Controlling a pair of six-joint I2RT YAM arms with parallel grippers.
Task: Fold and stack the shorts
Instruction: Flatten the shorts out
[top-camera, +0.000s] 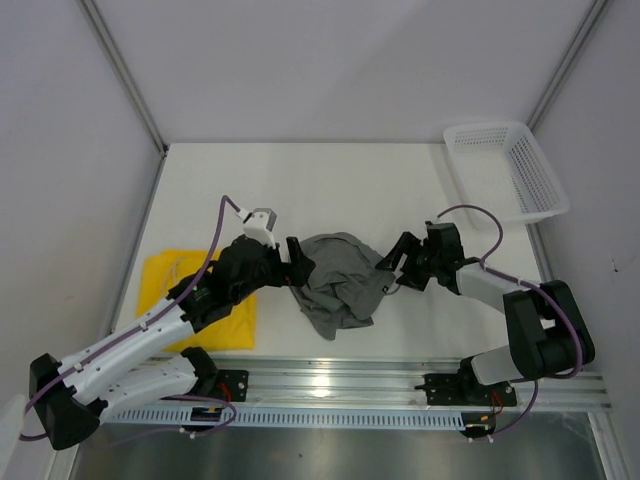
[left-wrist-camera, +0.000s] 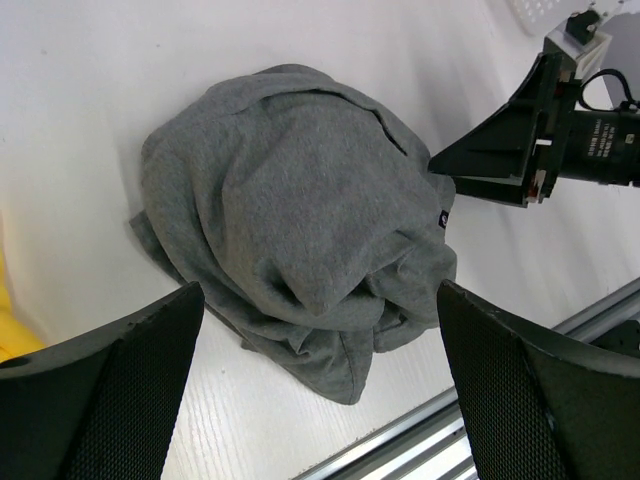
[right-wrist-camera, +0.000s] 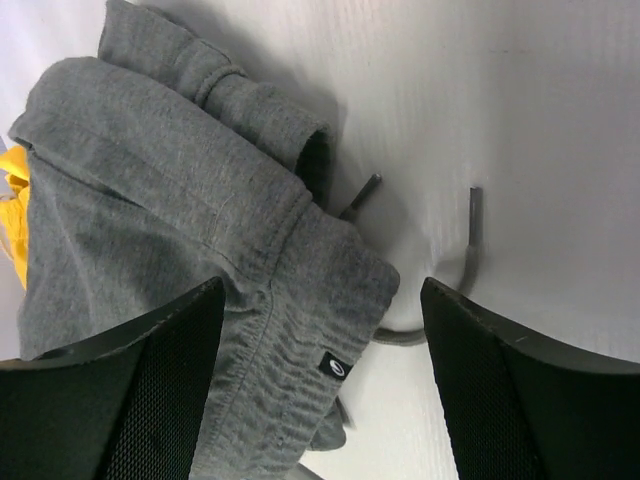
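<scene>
Closely, pale walls (top-camera: 330, 60) hem table (top-camera: 330, 190) bearing grey shorts (top-camera: 338, 280).

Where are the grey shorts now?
In the top view, the grey shorts lie crumpled centrally, between the left pincer and the right pincer, right of the yellow shorts.

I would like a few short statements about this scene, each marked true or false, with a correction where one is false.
1. The grey shorts lie crumpled between the left tool and the right tool. True.
2. The yellow shorts lie on top of the grey shorts. False: they lie flat on the table, left of the grey pair.
3. The left tool is open and holds nothing. True.
4. The right tool is shut on the drawstring. False: it is open, and the drawstring lies loose on the table.
</scene>
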